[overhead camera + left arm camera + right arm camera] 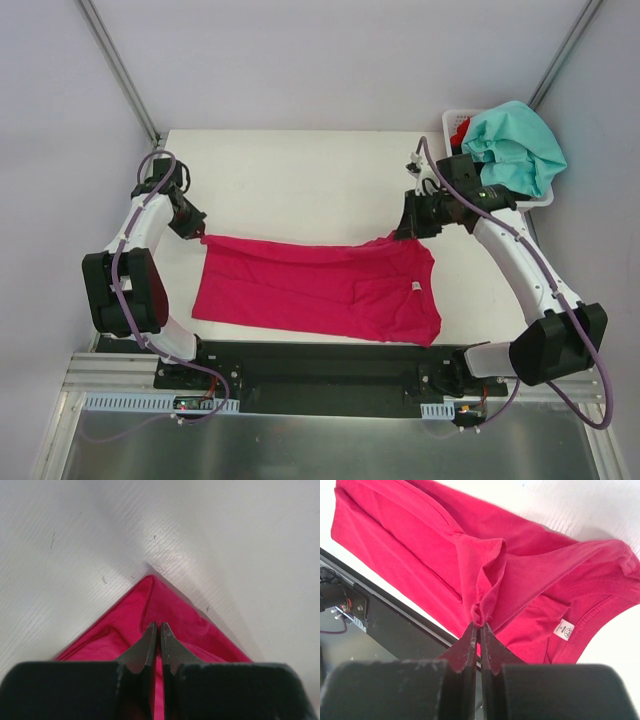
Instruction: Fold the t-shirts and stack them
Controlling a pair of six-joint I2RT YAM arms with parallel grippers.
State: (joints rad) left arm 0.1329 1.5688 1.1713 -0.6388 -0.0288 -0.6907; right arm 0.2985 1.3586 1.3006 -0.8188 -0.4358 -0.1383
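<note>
The magenta t-shirt point(320, 290) lies spread across the surface point(300, 180). The left tool point(198, 233) is clamped on its far-left corner, the right tool point(404, 232) on a far-right fold.

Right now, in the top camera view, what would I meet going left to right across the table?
Left arm's black two-finger tool → large magenta-pink cloth t-shirt, spread out → right arm's black two-finger tool → teal-mint cloth t-shirt, heaped at the far right.
</note>
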